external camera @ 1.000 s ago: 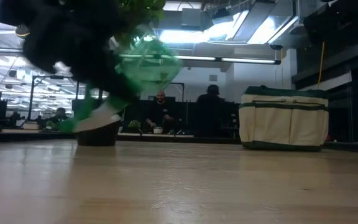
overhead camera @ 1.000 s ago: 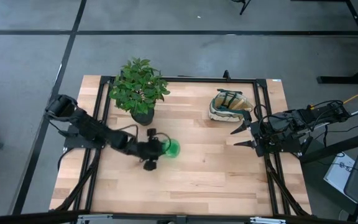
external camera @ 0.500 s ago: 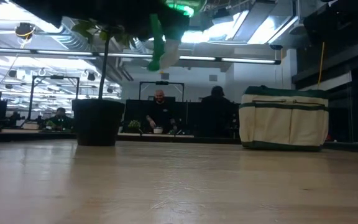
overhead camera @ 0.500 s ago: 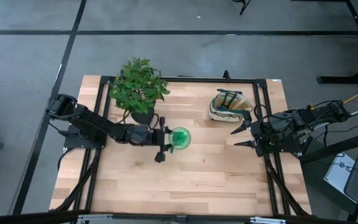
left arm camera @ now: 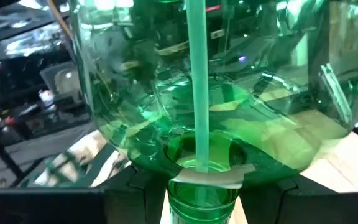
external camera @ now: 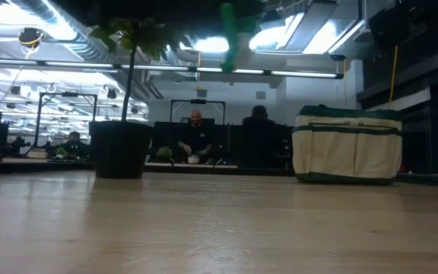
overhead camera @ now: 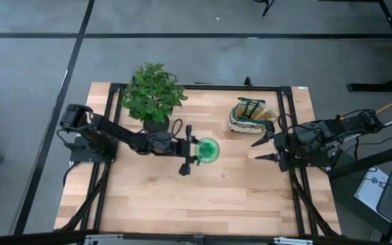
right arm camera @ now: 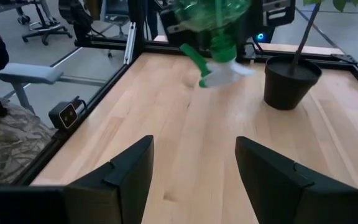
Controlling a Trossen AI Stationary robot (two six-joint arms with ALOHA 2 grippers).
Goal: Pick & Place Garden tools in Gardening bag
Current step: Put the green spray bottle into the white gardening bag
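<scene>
My left gripper [overhead camera: 196, 150] is shut on the translucent green spray bottle [overhead camera: 208, 150] above the table's middle, between the potted plant and the bag. The bottle fills the left wrist view [left arm camera: 216, 93]. It also shows in the right wrist view [right arm camera: 211, 15]. Only its hanging green part [external camera: 229, 34] reaches into the low view. The cream canvas gardening bag [overhead camera: 250, 117] with green trim stands on its base at the far right [external camera: 347, 144]. My right gripper [overhead camera: 264, 146] is open and empty just near of the bag. No other garden tools show. My left gripper pinches the bottle's neck [left arm camera: 201, 194] between its two fingers [left arm camera: 129, 199], which come level from the table's left. The bottle is lifted well clear of the table, with its body above the fingers and its white and green spray head [right arm camera: 219, 67] below them.
A leafy plant [overhead camera: 152, 95] in a black pot [external camera: 120, 148] stands at the far left of centre, just behind my left arm. Bare wooden tabletop [overhead camera: 209, 197] lies along the near side. People sit in the room beyond the table [external camera: 196, 137].
My left gripper has carried the spray bottle up and toward the table's right edge, nearer the bag. The bottle has risen until most of it is above the low view, and it has turned so that its round base faces up.
</scene>
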